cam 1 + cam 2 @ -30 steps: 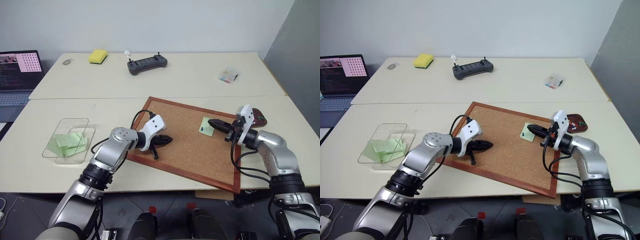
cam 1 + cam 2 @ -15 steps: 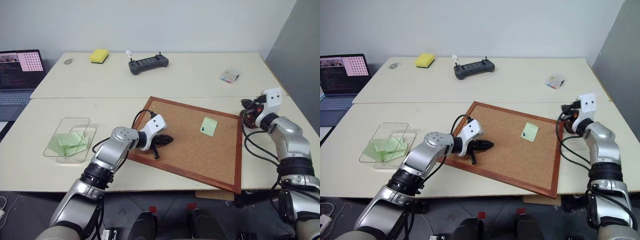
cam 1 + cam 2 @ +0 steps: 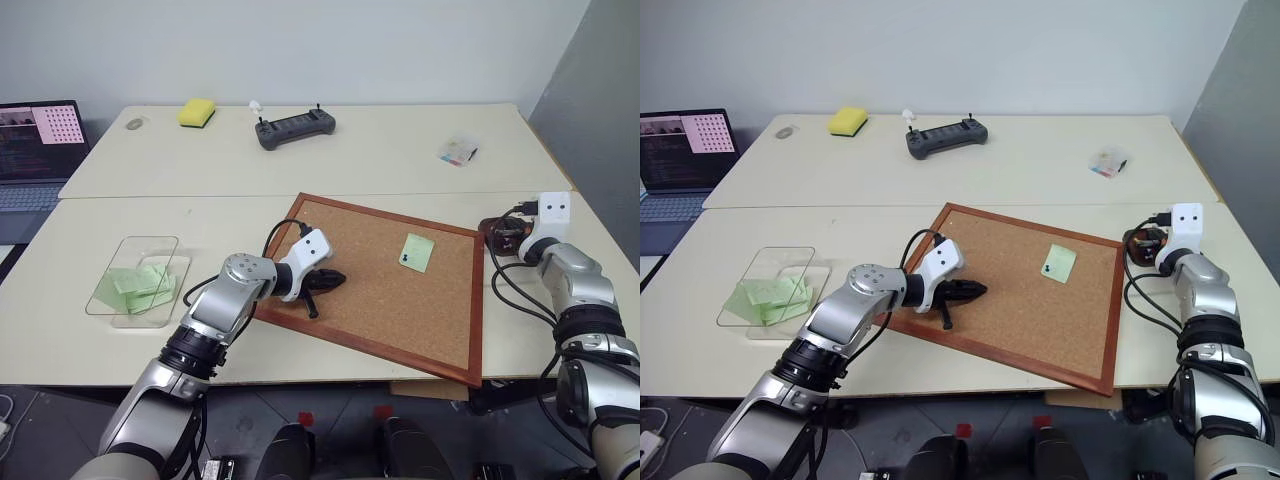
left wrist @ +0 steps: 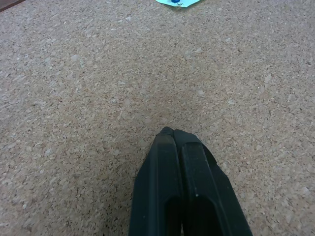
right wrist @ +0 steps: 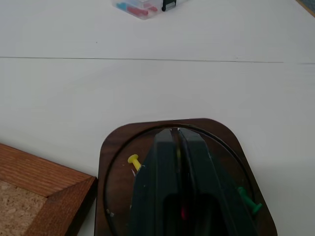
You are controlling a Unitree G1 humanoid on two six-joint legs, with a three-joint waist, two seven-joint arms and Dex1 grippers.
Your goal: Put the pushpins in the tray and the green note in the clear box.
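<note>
The green note (image 3: 417, 251) lies on the corkboard (image 3: 390, 305), a dark pushpin (image 3: 404, 257) at its lower edge. The dark brown tray (image 5: 114, 147) sits just off the board's right edge and holds a yellow pushpin (image 5: 133, 160) and a green one (image 5: 248, 199). My right gripper (image 5: 175, 130) hovers over the tray with its fingers pressed together; a red speck shows in the slit between them, and I cannot tell if it is held. My left gripper (image 3: 335, 278) rests shut on the board's left part. The clear box (image 3: 130, 240) stands far left, with other green notes (image 3: 135, 283) inside.
A small clear packet (image 3: 458, 152) with colourful contents lies at the back right. A dark controller (image 3: 294, 128) and a yellow sponge (image 3: 196, 112) sit on the far table, and a laptop (image 3: 35, 140) stands at the far left.
My right gripper has swung away from the green note, rightward off the board, and now hangs over the tray. The note and its dark pin stay in place. The left arm has not moved.
</note>
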